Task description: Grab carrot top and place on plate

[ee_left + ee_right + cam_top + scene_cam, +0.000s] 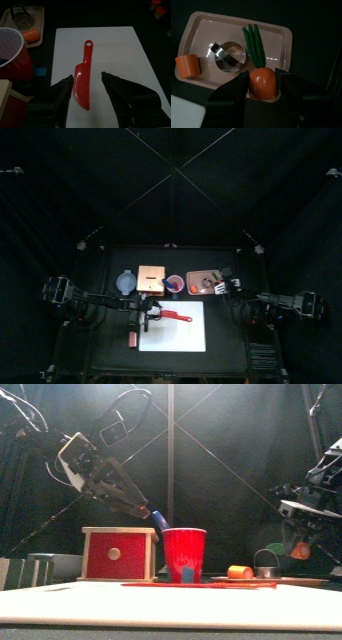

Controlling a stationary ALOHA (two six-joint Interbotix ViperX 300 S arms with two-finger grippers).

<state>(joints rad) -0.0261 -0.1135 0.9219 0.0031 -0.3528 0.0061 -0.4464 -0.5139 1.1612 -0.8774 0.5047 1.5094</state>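
Right wrist view: right pincer (263, 86) grips the carrot top (262, 75), green stems pointing crosswise over the plate (278, 37).

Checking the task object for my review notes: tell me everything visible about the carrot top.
The carrot top is a toy piece that looks like plastic: a rounded orange stub with three dark green stalks rising from it, angled over the plate. It sits between the right gripper's jaws, which flank its orange body closely; it hangs above the plate. On the plate beside it lie a separate orange chunk and a metal ring, neither touching it.
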